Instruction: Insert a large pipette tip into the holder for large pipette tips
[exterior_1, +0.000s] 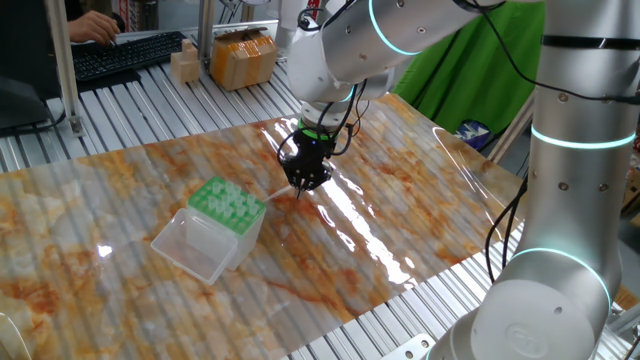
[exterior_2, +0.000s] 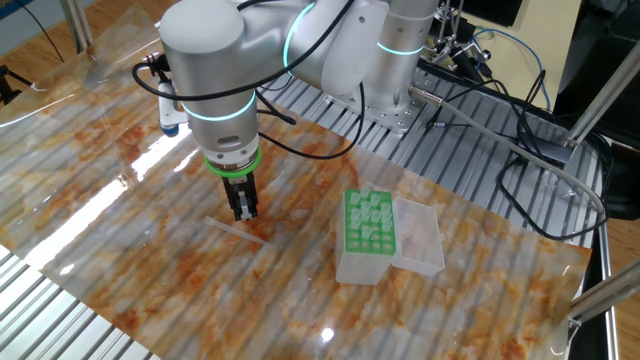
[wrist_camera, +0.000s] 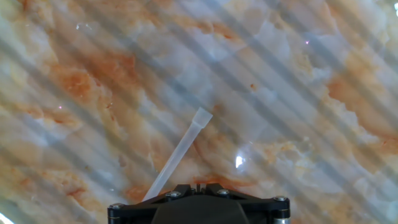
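The large pipette tip lies flat on the marbled table, a thin translucent cone, also seen as the tip and the tip. My gripper hangs just above it, shut with nothing between the fingers. In the hand view the tip runs down past the left of the gripper, its narrow end hidden under the hand. The holder for large pipette tips stands left of the gripper, its green rack up and clear lid hinged open. In the other fixed view the holder is to the right.
The marbled sheet covers a slatted metal table. Cardboard boxes and a keyboard sit at the back. A green cloth hangs behind the arm. Cables lie beside the robot's base.
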